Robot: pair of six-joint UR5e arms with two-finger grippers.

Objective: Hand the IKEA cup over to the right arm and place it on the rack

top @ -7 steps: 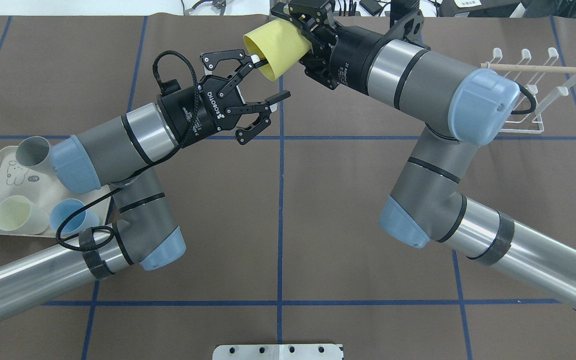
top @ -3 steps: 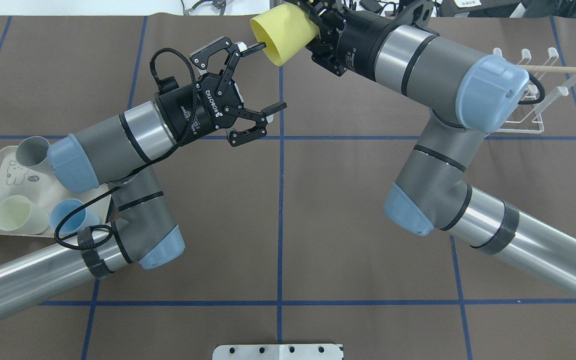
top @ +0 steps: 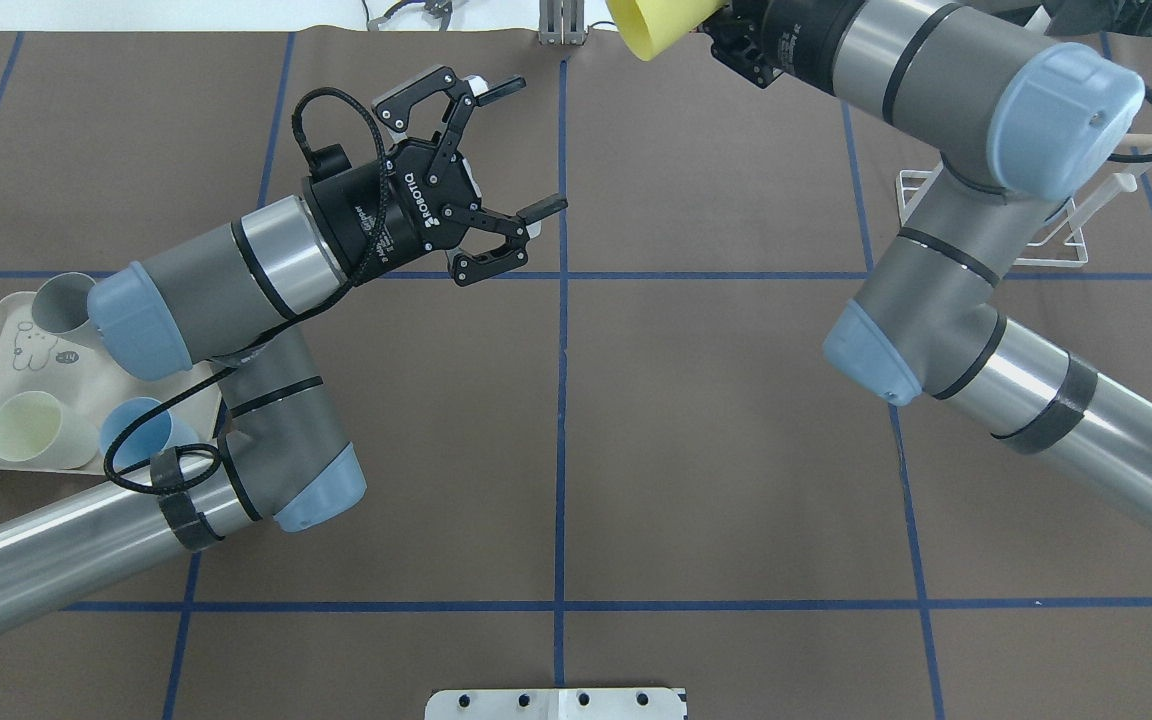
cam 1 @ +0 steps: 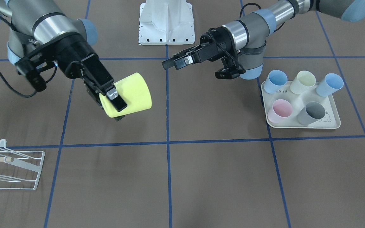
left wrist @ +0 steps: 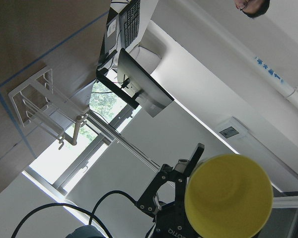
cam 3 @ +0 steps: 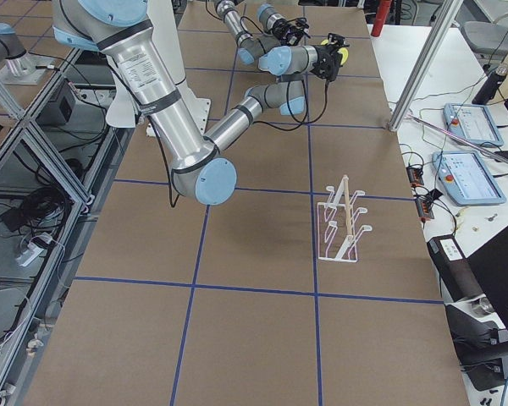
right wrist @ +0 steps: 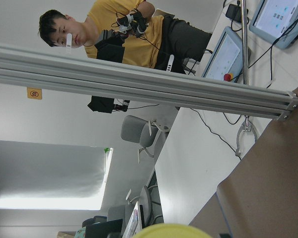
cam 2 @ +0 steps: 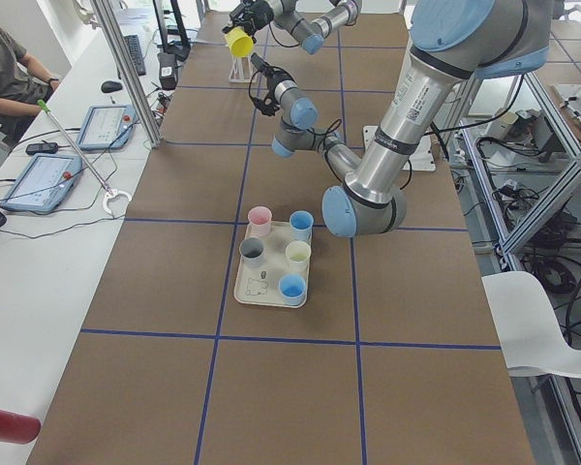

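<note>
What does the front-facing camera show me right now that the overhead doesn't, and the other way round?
Front-facing only: the right gripper shut on the yellow cup, and a pink cup on the tray. Overhead only: the left gripper with its jaws spread wide, seen from above; there the cup is cut by the top edge and the right gripper's fingers do not show. Both: the cup held in the air, the left gripper empty.

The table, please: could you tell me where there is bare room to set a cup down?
The brown mat between the rack and the tray is bare. The right claw holds the yellow cup above its rack-side part. The tray is crowded with five cups.
</note>
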